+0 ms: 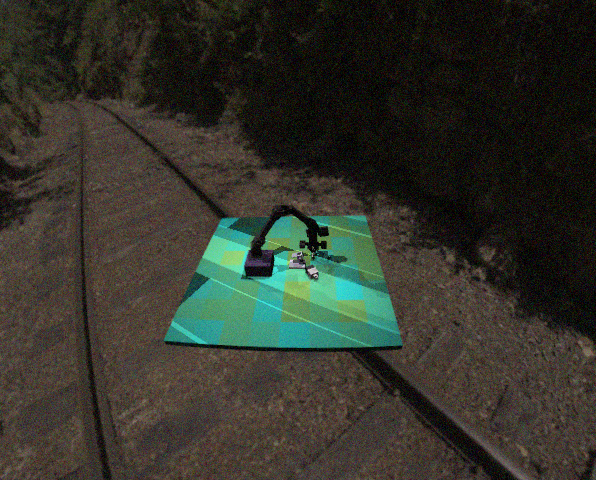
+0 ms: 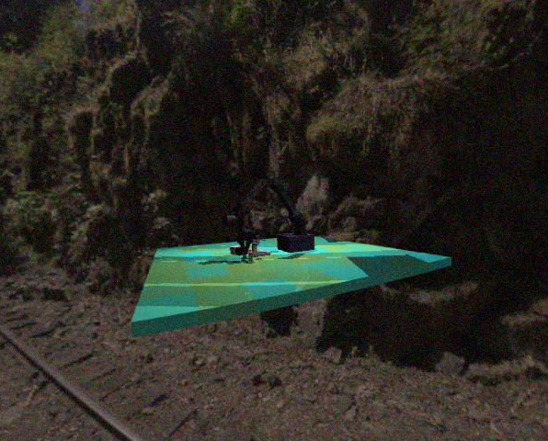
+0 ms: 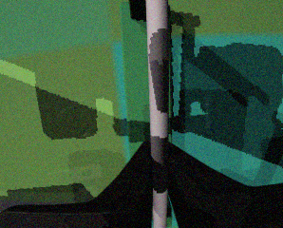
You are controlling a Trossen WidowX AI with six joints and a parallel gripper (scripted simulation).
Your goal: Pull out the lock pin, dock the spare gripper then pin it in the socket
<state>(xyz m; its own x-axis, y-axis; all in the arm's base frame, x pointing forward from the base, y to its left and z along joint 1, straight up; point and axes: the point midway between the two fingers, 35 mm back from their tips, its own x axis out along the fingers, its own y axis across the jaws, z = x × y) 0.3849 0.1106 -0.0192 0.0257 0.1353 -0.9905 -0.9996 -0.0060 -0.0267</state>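
Note:
My gripper (image 1: 314,253) (image 2: 246,253) (image 3: 155,147) is shut on the lock pin (image 3: 157,47), a slim pale rod that runs upright through the wrist view between the dark fingers. The pin's upper end is outside that view. The mount (image 1: 296,264) (image 2: 262,253), a small pale base with an upright part, stands on the table just to the left of my gripper in the top view. The spare gripper (image 1: 312,271), pale with dark parts, lies at the mount's front right in that view. The socket hole is too small to make out.
The patterned green table (image 1: 267,330) (image 2: 217,294) carries everything. The arm's dark purple base box (image 1: 259,264) (image 2: 295,243) stands on the mount's other side from my gripper. Arm shadows and coloured patches cross the table top.

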